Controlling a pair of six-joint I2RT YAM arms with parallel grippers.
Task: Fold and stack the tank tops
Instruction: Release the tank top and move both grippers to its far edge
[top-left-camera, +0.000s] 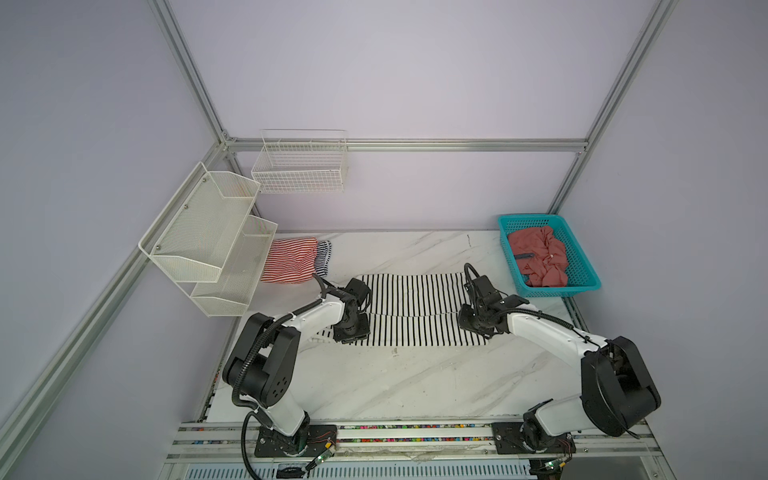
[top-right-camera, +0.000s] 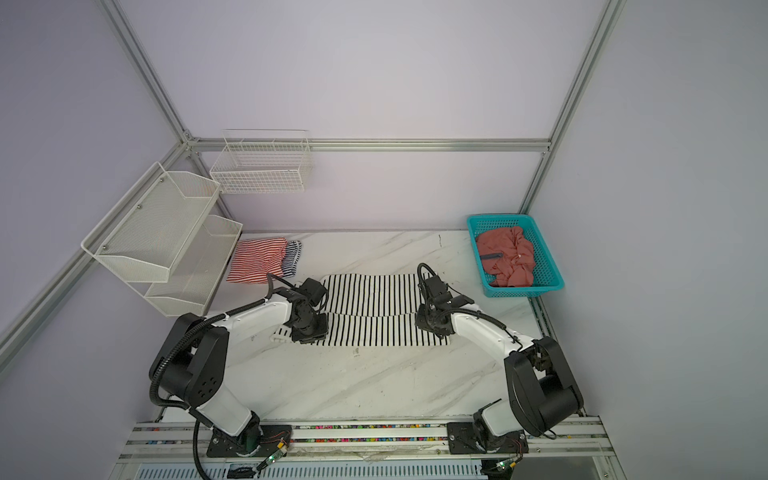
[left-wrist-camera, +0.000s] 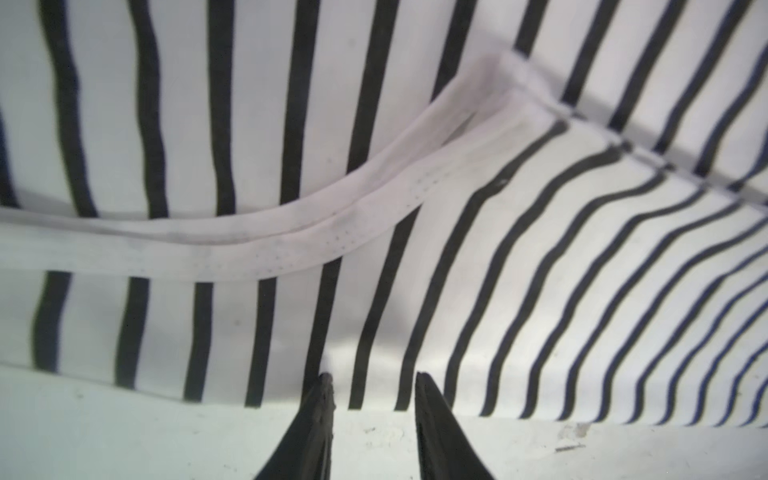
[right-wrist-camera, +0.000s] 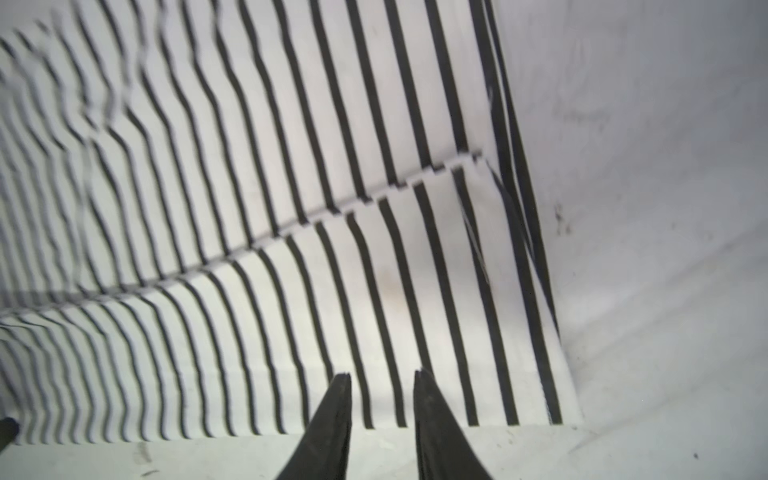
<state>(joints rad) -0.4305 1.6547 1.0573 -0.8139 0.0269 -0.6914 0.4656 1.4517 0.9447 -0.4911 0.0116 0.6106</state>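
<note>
Top views, left of frame: white mesh shelf rack (top-left-camera: 208, 237) on the side wall, white wire basket (top-left-camera: 300, 166) on the back wall up and to its right

Just right of the rack's lower shelf, at the left end of the marble table (top-left-camera: 415, 382), we note the red-white striped top (top-left-camera: 289, 259), folded. The navy-white striped top (top-left-camera: 324, 258) touches it and shows along its right edge; whether it runs underneath we cannot tell

Centre of frame: white top with black stripes (top-left-camera: 415, 307) lies flat on the table, one layer folded over, its edge running across the width

Left gripper (left-wrist-camera: 372, 384) sits at this top's hem, towards its left end. Jaws stand apart, flat cloth showing between the tips, nothing pinched

Right gripper (right-wrist-camera: 382, 380) sits at the same hem, towards the right end. Jaws likewise apart, nothing held

Right of frame: turquoise basket (top-left-camera: 584, 266) at the table's right end, the salmon-red top (top-left-camera: 540, 259) crumpled inside it
</note>
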